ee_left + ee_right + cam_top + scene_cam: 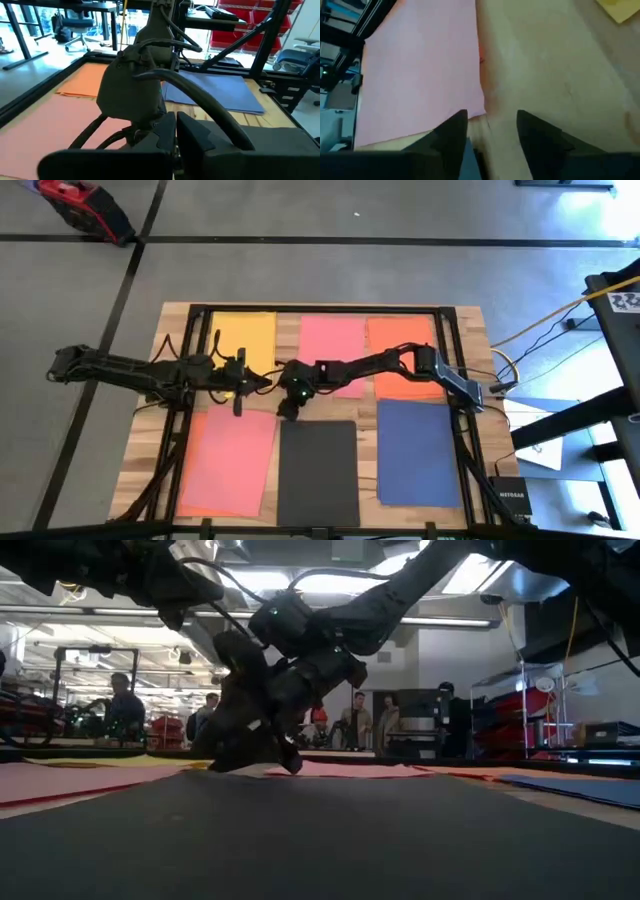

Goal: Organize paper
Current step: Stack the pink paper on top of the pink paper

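Note:
At least seven sheets of paper lie flat on the wooden table: yellow (245,340), pink (335,345) and orange (400,340) in the far row, salmon (230,465) with orange under it, black (318,470) and dark blue (418,452) in the near row. My right gripper (490,127) is open and points down at the salmon sheet's far right corner (479,111), at the table's middle (287,406). One finger is over the sheet's edge, the other over bare wood. My left gripper (262,383) is shut and holds nothing, just left of the right one. My right gripper comes from above with its fingers on either side of the salmon sheet's far right corner (470,107). One finger (452,132) covers the sheet's edge. I cannot tell whether it touches the paper or the table.
A black metal frame (455,360) runs around the table, with cables along its left side (180,380). Strips of bare wood (285,330) separate the sheets. People (360,720) stand in the room beyond the far edge.

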